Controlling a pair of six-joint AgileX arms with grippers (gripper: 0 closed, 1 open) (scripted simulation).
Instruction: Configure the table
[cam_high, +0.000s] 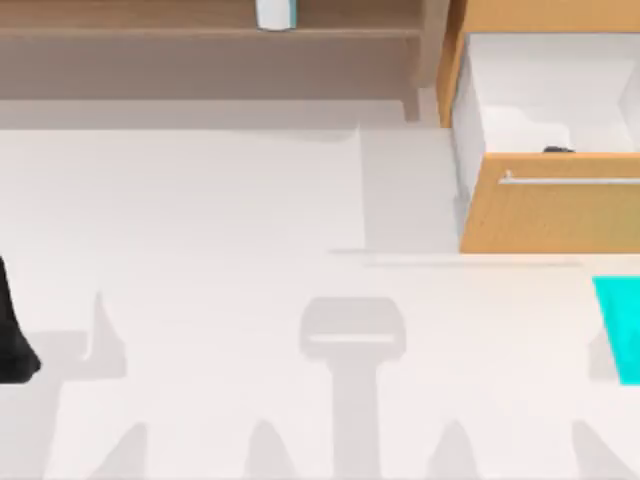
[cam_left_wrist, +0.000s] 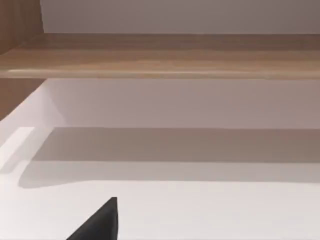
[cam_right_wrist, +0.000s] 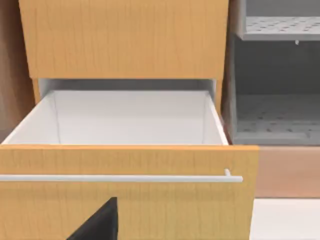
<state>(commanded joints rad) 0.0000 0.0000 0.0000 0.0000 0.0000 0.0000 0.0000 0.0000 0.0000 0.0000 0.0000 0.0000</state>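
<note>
Top view: left gripper (cam_high: 12, 340) above table (cam_high: 220, 300) left edge; finger opening unclear.

No readable text, labels, brands or numbers anywhere. Table (cam_high: 220, 300), drawer front (cam_right_wrist: 125, 165), shelf (cam_left_wrist: 160, 55) and the cyan item (cam_high: 620, 325) at the table's right edge are all unmarked.

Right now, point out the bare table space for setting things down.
The table lies bare from the wooden shelf forward to the near edge, and left of the open drawer. It is tighter at the right edge, between the drawer front and the cyan object. The left arm sits at the left edge.
</note>
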